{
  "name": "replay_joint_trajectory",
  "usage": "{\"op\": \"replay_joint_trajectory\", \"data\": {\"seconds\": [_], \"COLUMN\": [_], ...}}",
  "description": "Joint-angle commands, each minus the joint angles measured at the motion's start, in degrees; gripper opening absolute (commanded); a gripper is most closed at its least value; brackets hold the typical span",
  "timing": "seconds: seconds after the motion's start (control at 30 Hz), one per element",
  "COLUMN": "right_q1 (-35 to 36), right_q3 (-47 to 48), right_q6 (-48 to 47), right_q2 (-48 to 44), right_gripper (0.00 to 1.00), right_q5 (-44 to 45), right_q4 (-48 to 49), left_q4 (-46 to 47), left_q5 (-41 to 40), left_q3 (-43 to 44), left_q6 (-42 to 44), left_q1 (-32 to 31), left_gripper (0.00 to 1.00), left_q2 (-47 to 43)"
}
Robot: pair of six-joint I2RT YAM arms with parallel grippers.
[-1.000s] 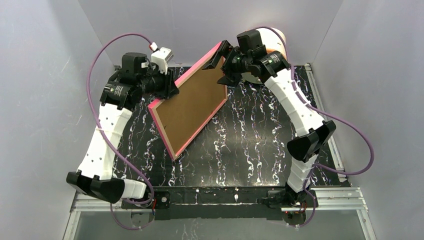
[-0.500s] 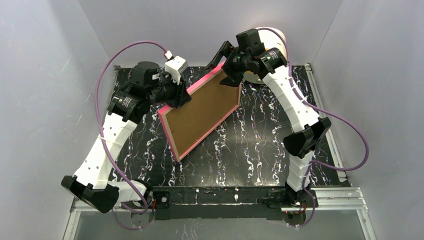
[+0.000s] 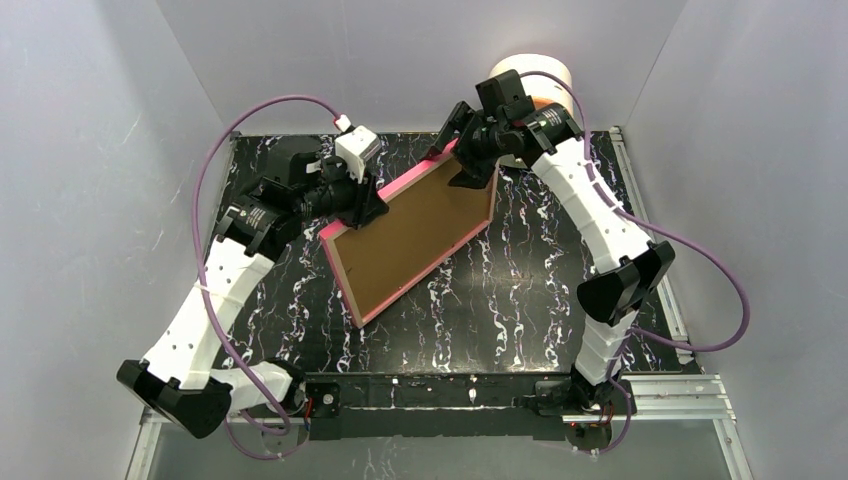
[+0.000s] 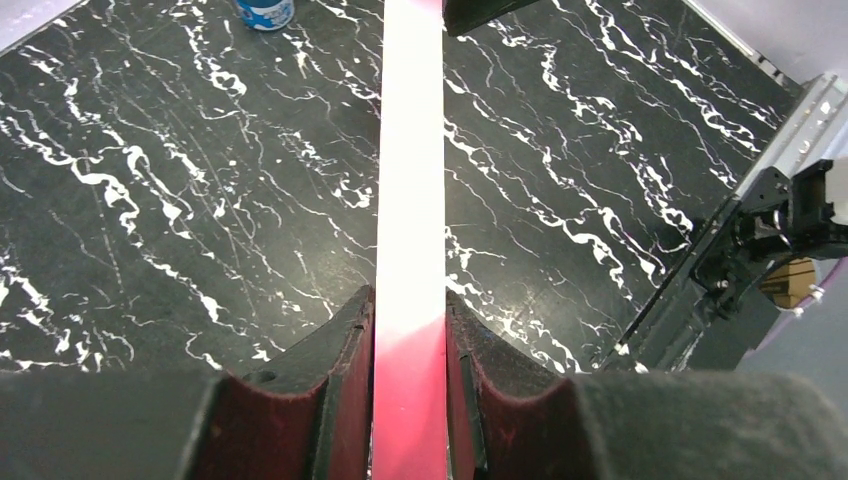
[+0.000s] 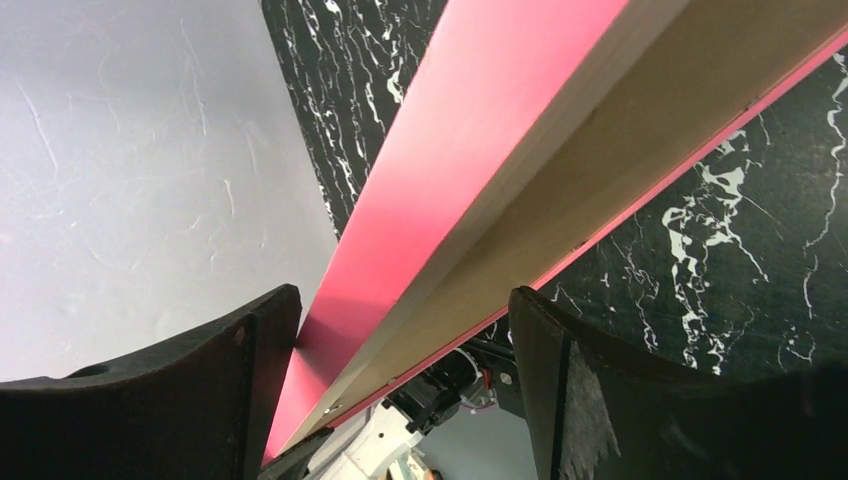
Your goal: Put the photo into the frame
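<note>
The frame (image 3: pixel 415 240) hangs tilted above the black marble table (image 3: pixel 520 290), its back towards the top camera. It shows a tan rim, a pink-red edge and a brown backing board inside. My left gripper (image 3: pixel 372 208) is shut on the frame's left long edge. In the left wrist view the pink rim (image 4: pixel 410 150) runs straight between the pads of that gripper (image 4: pixel 410 305). My right gripper (image 3: pixel 470 165) is at the far corner. Its jaws (image 5: pixel 400 335) stand wide open around the frame's edge (image 5: pixel 520 140). The photo is not in view.
A white cylinder (image 3: pixel 535 75) stands at the back right behind the right arm. A small blue-and-white pot (image 4: pixel 265 12) sits on the table at the far end of the left wrist view. Grey walls close in on three sides. A metal rail (image 3: pixel 640 200) runs along the right edge.
The frame has moved right and down, lying flatter over the table. My left gripper has moved right with it. My right gripper, earlier on the top corner, now has open jaws.
</note>
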Motion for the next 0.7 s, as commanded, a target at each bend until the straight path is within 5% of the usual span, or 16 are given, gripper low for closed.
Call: {"op": "replay_joint_trajectory", "data": {"seconds": [0.0, 0.27, 0.47, 0.6, 0.67], "right_q1": [-0.3, -0.2, -0.3, -0.3, -0.5], "right_q3": [-1.4, -2.3, -3.7, -6.0, -7.5], "right_q6": [-0.6, 0.4, 0.5, 1.0, 1.0], "right_q2": [-2.7, -2.4, -3.4, -4.9, -5.8], "right_gripper": [0.83, 0.73, 0.54, 0.48, 0.47], "right_q5": [1.2, -2.3, -3.7, -5.7, -7.0], "right_q4": [-2.1, 0.0, 0.4, 2.1, 3.0], "left_q4": [6.6, 7.0, 7.0, 7.2, 7.3], "left_q5": [5.4, 6.9, 6.7, 8.2, 9.7], "left_q3": [-0.1, -2.2, -3.0, -3.4, -3.3], "left_q6": [-1.2, -0.1, -0.5, -2.0, -2.5], "left_q1": [-0.4, -0.5, -0.5, -0.5, -0.5], "left_gripper": [0.00, 0.02, 0.13, 0.30, 0.47], "left_q2": [-3.7, -4.8, -4.7, -4.5, -4.3]}}
